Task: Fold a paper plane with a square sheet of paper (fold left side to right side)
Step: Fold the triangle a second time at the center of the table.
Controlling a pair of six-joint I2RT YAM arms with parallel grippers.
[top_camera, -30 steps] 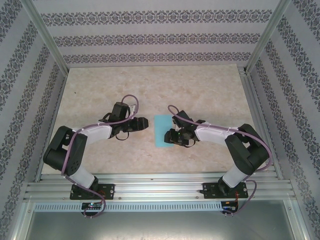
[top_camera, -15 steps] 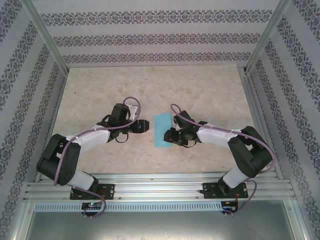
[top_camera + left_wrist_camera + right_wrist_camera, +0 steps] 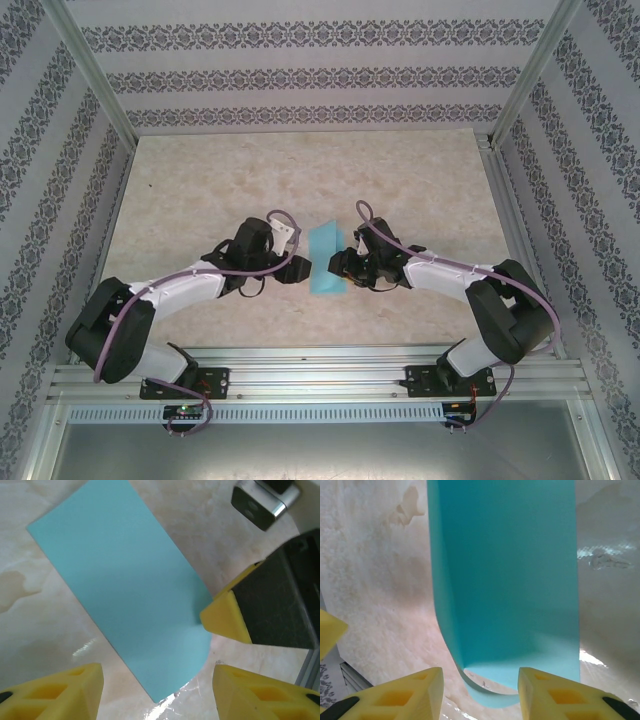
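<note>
Flanking blue paper [image 3: 325,255], parted jaws

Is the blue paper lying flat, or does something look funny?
Not quite flat. The blue paper lies on the table, but its end nearest the right gripper curls up instead of lying flat.

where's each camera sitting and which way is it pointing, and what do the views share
Top external: above and behind the bases, looking down on the table; both arms show, with the left gripper and right gripper flanking the sheet of paper.
Left wrist: on the left arm, facing down past its yellow fingertips at the sheet.
Right wrist: likewise, with its own fingertips at the bottom.
Shared: all three see the sheet.
</note>
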